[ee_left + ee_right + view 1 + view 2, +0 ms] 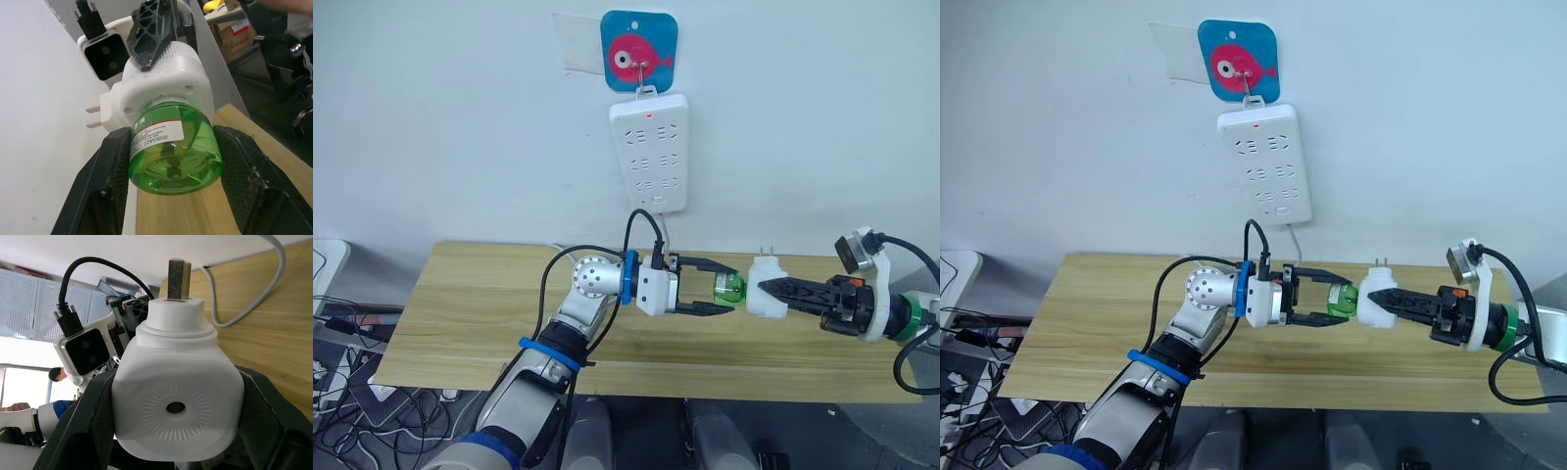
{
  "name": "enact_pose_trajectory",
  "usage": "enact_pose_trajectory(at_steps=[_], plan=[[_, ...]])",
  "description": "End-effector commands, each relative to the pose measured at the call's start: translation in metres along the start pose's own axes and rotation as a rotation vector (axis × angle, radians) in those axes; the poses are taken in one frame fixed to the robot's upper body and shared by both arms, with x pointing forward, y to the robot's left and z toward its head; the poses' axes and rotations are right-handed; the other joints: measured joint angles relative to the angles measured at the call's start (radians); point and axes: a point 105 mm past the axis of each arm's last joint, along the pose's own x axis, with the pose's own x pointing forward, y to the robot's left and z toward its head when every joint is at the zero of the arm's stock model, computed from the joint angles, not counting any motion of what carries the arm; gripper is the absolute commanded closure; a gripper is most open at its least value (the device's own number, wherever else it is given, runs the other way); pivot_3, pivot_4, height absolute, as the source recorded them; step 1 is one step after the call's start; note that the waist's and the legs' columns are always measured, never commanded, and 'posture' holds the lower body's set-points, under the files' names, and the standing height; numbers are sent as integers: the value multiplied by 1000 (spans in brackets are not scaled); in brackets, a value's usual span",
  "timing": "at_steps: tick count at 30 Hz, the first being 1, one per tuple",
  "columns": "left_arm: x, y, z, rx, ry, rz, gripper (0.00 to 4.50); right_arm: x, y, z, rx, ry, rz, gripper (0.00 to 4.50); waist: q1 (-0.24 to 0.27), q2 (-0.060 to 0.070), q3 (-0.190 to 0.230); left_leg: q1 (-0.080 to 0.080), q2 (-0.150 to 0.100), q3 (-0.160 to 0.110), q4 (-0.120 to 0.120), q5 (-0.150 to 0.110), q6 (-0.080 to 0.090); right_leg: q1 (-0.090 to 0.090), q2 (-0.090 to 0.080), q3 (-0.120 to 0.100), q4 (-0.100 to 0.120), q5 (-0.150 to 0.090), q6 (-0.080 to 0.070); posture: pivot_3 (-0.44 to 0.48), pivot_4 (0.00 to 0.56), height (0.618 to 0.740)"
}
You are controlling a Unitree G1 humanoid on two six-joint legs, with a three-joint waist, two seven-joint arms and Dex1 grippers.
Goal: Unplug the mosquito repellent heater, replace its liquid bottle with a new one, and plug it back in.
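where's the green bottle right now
The green bottle sits between the left hand fingers above the table, its neck in the heater that the right hand grips.

Even, bright indoor light is falling across the plain white wall (431,117) and the pale wooden tabletop (460,323) in the head views, leaving only faint soft shadows. The long white plastic power strip (649,152) is casting a weak shadow toward 5 o'clock, so light is coming roughly from 11 o'clock. A tiny red indicator is glowing near its top. In the left wrist view, the translucent green plastic bottle (172,147) is catching soft glare, while the background at 1 o'clock is blurring. In the right wrist view, a bright window at 9 o'clock is washing out, and the near black fingers (83,431) are looking soft and stretched.
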Motion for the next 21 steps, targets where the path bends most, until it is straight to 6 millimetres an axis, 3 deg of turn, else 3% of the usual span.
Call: enact_pose_trajectory(at_steps=[1,4,7,11,15,20,21], plan=[[-4,4,11,-548,-67,-12,2265,1,21,-14,-59,90,51,1542,-1,2,1,0,0,0,0,0,0,0,0,0,0,0,0,64,265,740],[-6,0,22,-772,-61,-78,2265,1,21,-17,-65,103,38,1542,-5,2,1,-1,1,-3,0,0,0,0,1,-3,1,0,0,66,266,740],[-11,5,16,-1317,-4,-79,2265,1,22,-15,-70,102,43,1542,-5,0,4,0,1,-2,1,0,0,0,1,-3,1,0,0,63,265,740],[-18,10,3,-1813,46,-37,2265,1,25,-15,-82,111,46,1542,-7,0,4,-1,0,-3,1,0,0,0,1,-3,0,-1,1,60,266,740],[-16,-5,16,-1860,90,-143,2265,1,25,-16,-79,114,53,1542,-19,-1,4,-1,0,-3,-1,0,0,-1,0,-4,-1,-1,0,57,269,740],[-15,-5,25,-1819,66,-177,2265,0,28,-16,-79,122,73,1542,-24,-1,4,-1,1,-2,-1,2,-2,-1,0,-4,0,-1,0,59,269,740],[-16,-5,24,-1812,64,-162,1915,0,28,-15,-75,116,80,1542,-24,-1,4,-1,1,-2,-1,2,-3,-1,0,-5,0,-1,0,59,269,740]])
